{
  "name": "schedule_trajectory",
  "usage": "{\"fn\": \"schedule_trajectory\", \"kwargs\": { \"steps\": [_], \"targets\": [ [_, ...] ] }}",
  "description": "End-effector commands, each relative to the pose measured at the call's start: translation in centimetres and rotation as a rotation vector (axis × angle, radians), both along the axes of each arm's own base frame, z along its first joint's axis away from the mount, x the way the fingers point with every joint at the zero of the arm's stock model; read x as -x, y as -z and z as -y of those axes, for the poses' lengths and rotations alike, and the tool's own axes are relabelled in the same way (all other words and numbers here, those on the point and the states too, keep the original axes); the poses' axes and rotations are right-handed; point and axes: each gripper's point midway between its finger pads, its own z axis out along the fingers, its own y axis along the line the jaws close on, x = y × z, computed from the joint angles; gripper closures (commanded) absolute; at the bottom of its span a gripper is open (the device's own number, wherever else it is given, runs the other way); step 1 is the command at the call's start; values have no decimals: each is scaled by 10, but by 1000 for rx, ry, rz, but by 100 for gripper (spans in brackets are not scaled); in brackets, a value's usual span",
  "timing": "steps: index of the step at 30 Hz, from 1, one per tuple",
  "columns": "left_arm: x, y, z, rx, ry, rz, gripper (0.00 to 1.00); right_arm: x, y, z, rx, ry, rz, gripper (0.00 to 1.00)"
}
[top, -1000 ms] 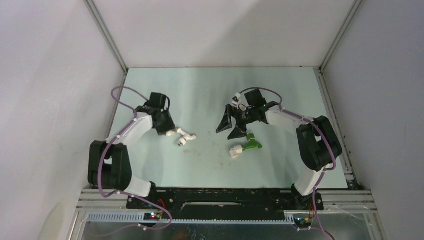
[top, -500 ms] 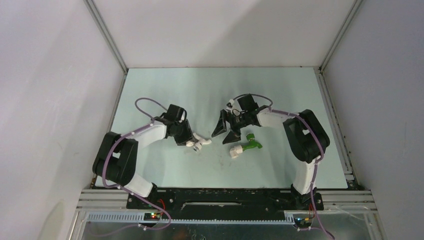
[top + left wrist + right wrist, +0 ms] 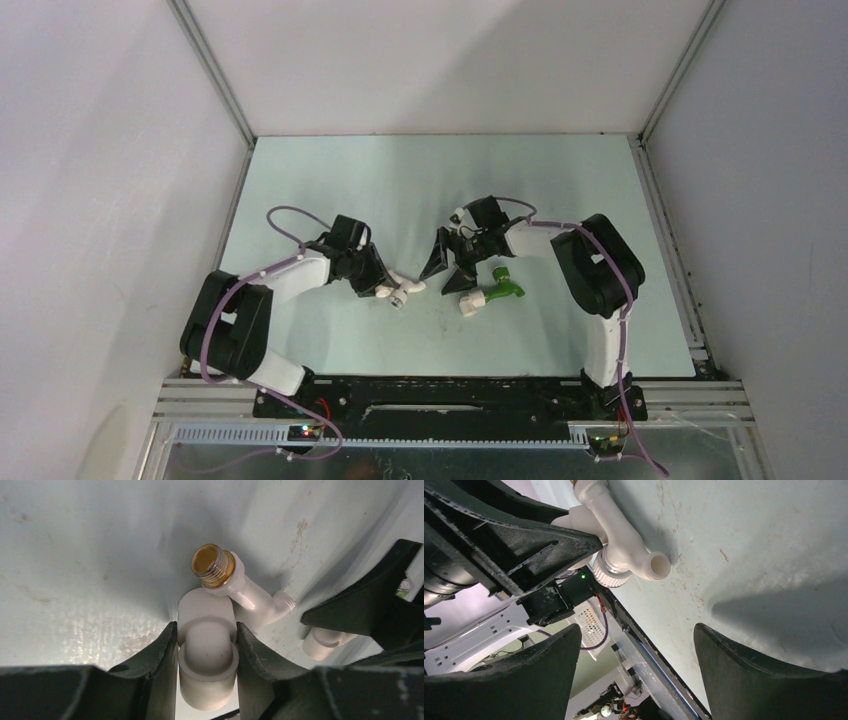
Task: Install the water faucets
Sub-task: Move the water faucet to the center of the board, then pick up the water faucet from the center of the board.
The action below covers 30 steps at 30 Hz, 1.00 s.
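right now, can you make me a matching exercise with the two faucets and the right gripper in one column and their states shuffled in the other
Column one:
1. white faucet
2. green faucet
3. right gripper

Column two:
a. open, nothing between its jaws
b. clamped in the left gripper
c. lying loose on the table

Pairs: 1-b; 2-c; 3-a
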Motion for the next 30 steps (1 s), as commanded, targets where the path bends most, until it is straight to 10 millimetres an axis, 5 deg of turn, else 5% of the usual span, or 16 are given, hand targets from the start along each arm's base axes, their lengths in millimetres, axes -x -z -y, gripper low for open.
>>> {"fn": "schedule_trajectory", "kwargs": {
  "steps": [1,7,16,26,30],
  "targets": [
    [4,2,14,63,-15,-14,100,9,15,-10,33,-4,-44,15],
    [11,2,22,94,-74,-21,100,6,33,-17,62,27,-54,16],
    [22,10,54,168,-75,-37,100,-28,34,-40,-15,137,19,17],
    [18,8,59,184,-66,-10,100,-26,32,-38,-135,147,23,30],
    [14,3,63,202,-43,12,100,-27,25,-42,-183,115,69,43]
  ]
}}
